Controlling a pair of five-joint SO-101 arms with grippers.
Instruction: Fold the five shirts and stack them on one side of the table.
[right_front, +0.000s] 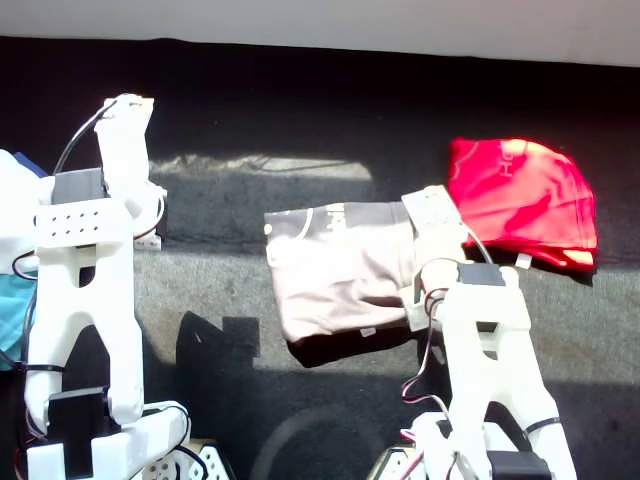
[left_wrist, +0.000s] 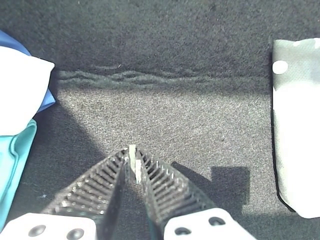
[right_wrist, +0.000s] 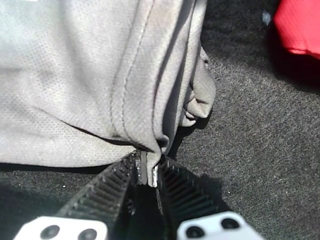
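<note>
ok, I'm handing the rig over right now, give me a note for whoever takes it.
Left hand: shut, empty, over bare table.
Right hand: shut on the grey shirt's edge, mid-table.
White shirt, blue shirt and teal shirt lie piled at the table's left edge; red shirt sits apart, far right.
Done: apparently three stacked left. Left: finish folding grey, fold red, add both to the pile.

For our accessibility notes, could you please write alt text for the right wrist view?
The right gripper pinches a hem of the grey shirt between its shut fingers above the dark table; a red shirt lies apart nearby.
</note>
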